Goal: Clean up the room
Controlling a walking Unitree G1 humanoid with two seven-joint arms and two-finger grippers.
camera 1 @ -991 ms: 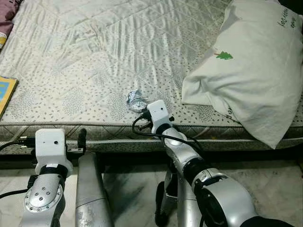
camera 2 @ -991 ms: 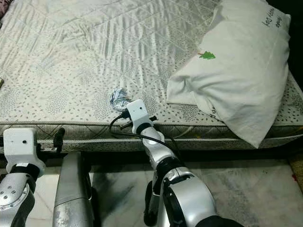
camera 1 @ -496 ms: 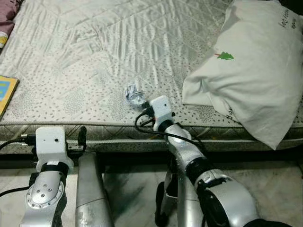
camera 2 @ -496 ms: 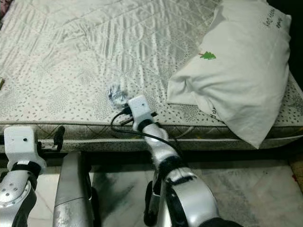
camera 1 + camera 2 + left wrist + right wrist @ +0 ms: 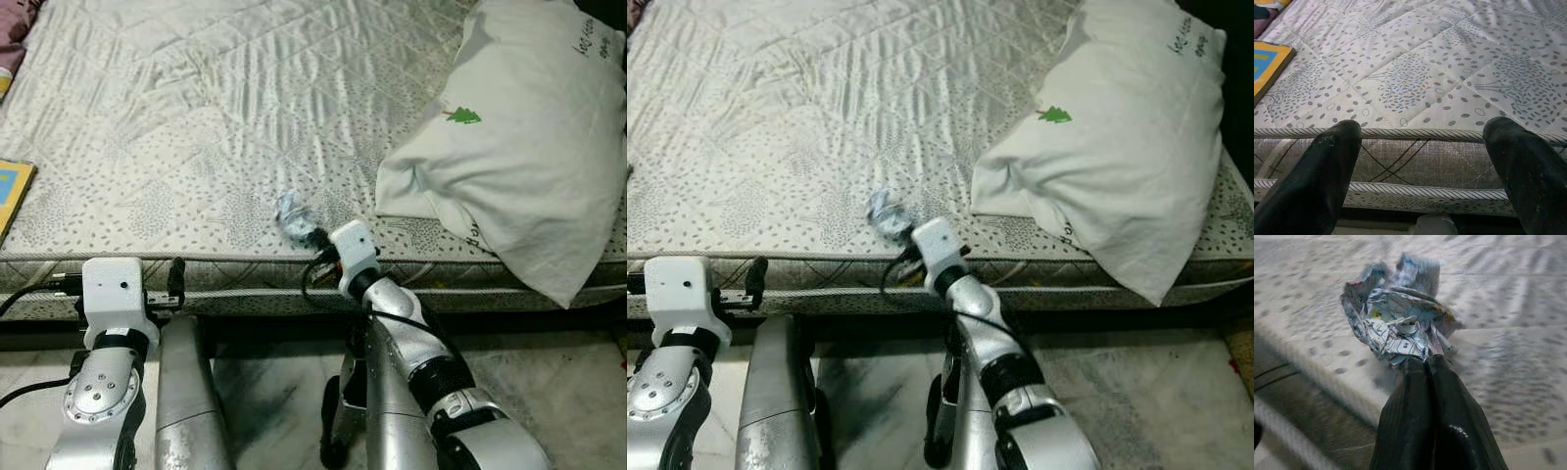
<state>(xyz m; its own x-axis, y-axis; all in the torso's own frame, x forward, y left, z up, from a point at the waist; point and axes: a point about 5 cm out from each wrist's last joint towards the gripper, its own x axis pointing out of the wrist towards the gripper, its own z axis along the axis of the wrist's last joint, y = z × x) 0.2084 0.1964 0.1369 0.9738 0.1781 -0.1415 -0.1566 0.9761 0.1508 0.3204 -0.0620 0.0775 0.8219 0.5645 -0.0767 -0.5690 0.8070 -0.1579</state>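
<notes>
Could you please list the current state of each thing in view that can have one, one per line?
Crumpled printed paper wad: pinched, at the mattress's near edge.
Right gripper: shut on the wad.
Left gripper: open, holding nothing, facing the mattress side.
White pillow with green tree print: lying at the mattress's right end, rumpled.
Grey patterned quilted mattress: bare, wrinkled.

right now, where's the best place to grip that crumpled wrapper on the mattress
The near lower edge, coming from the bed's front side. The right gripper is shut on the crumpled wrapper there, where the folds bunch into a thin pinchable ridge by the mattress edge.
</notes>
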